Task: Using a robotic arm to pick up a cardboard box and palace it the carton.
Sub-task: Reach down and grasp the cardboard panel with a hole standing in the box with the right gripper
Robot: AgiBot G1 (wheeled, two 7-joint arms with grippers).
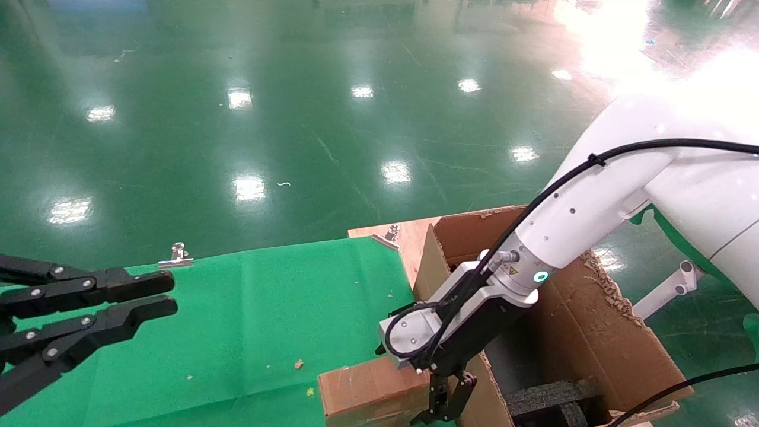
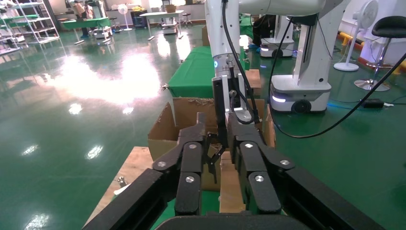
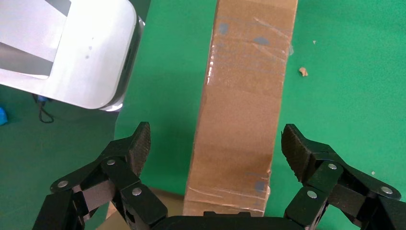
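The cardboard box is a flat brown slab standing on its edge on the green cloth, close to the carton's near wall. Its taped narrow edge faces up in the right wrist view. The robotic arm, white with a teal ring light, reaches down over it. My right gripper is open, with one finger on each side of the box and a gap on both sides. The carton stands to the right with black foam blocks inside. My left gripper hangs nearly closed and empty at the far left.
The green-covered table has metal clips along its far edge and a wooden board at its right corner. Shiny green floor lies beyond. The left wrist view shows the carton and another robot's base behind.
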